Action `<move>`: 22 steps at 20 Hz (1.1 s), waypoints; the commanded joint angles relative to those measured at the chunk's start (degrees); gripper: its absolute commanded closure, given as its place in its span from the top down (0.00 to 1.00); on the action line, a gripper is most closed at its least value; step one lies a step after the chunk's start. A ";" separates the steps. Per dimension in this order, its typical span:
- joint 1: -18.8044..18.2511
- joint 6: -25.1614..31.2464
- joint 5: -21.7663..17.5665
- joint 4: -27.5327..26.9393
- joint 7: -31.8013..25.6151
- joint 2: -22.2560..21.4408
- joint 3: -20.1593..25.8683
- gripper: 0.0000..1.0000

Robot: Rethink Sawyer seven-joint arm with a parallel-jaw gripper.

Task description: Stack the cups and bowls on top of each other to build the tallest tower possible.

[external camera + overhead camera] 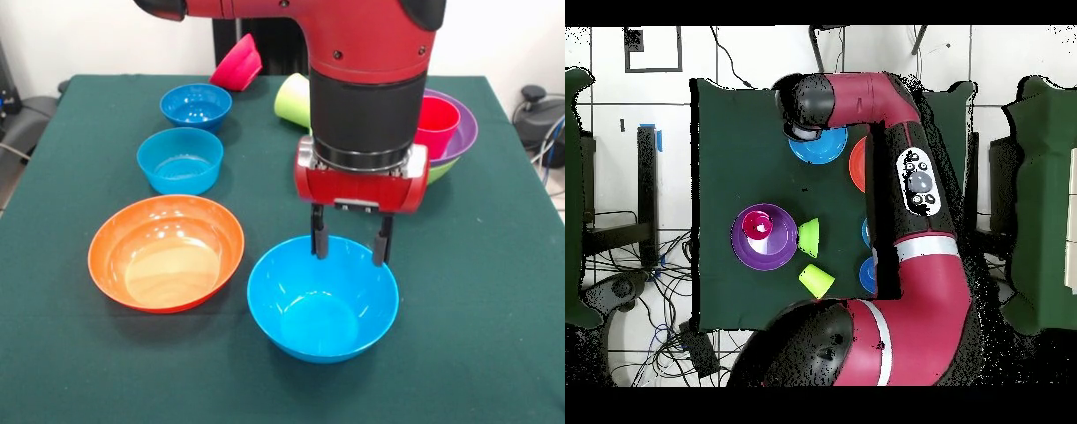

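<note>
The gripper (351, 247) is held spread high above the right part of the large light blue bowl (322, 300), nothing pinched. Beside it the orange bowl (166, 252) and two small blue bowls are left loose. Only the tower (446, 132) is begun; most stacking remains.

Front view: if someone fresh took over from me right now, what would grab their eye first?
The red and black arm dominates the middle, its gripper open with fingers hovering well above the right part of the large light blue bowl at the near edge. Left of that sits the large orange bowl. Behind the arm, at the right, the tower shows a red cup inside the purple bowl.
</note>
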 commanded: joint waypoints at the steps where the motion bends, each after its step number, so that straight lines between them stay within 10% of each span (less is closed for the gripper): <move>1: -2.70 2.51 0.62 13.14 -8.82 -4.10 -0.34 1.00; 22: -14.10 -10.58 -4.29 41.39 -8.85 -19.06 -0.54 1.00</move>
